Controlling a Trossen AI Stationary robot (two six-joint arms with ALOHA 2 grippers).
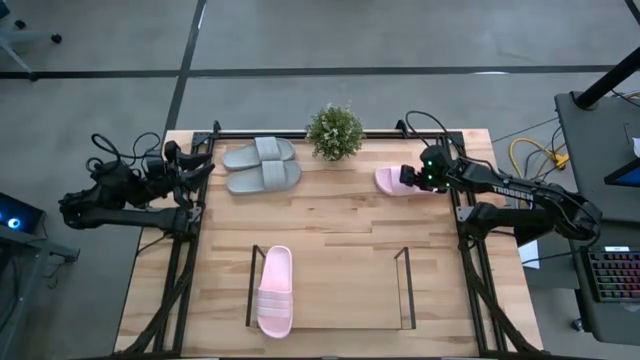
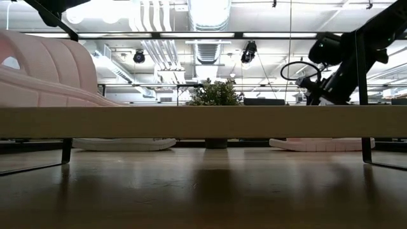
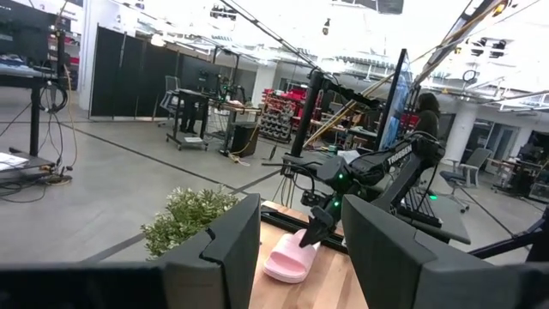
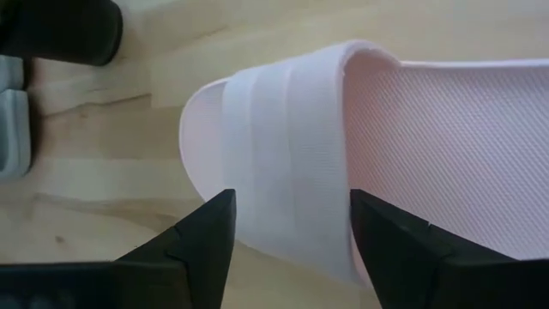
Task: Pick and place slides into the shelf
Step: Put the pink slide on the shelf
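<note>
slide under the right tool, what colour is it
Light pink; the slide shows best in the right wrist view, its strap between the right tool's fingers.

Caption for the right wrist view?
Right end effector open, straddling the strap of a pink slide lying on the wooden table.

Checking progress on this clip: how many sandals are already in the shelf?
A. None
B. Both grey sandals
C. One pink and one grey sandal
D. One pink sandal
D: the high view shows a single pink sandal inside the shelf, at its left end; the grey pair still lies at the table's far edge, and the other pink sandal sits under the right hand.
</note>
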